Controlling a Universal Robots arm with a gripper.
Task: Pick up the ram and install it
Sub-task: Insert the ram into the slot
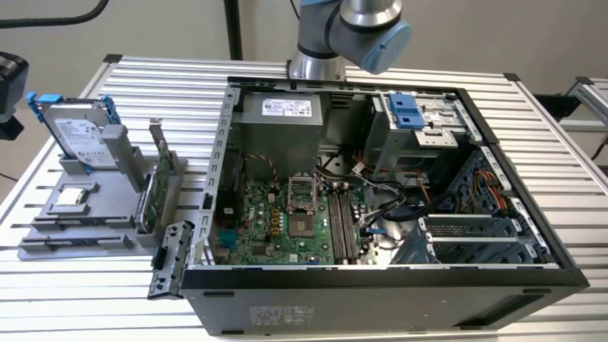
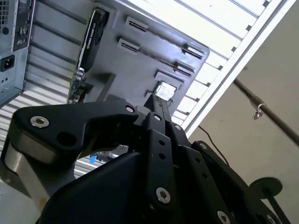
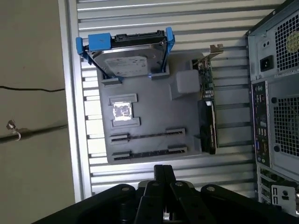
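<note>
In both wrist views my gripper (image 3: 163, 169) (image 2: 157, 99) hangs high above the grey parts holder (image 3: 154, 107) (image 2: 140, 28), fingers pressed together with nothing visible between them. The holder's two long ram slots (image 3: 147, 136) (image 1: 71, 222) each hold a thin ram stick. I can make out the ram itself; it is in view. In the exterior view the open computer case (image 1: 380, 278) lies on its side with the motherboard (image 1: 275, 228) and its memory slots (image 1: 344, 222) exposed. The arm (image 1: 347, 28) stands behind the case.
On the holder stand a silver hard drive with blue rails (image 3: 131, 58) (image 1: 81, 132), a green card with a metal bracket (image 3: 206, 107) (image 1: 156, 189) and a small square chip (image 3: 123, 111) (image 1: 74, 196). Everything rests on a slatted metal table (image 1: 95, 285). Cables (image 1: 399, 206) cross the case.
</note>
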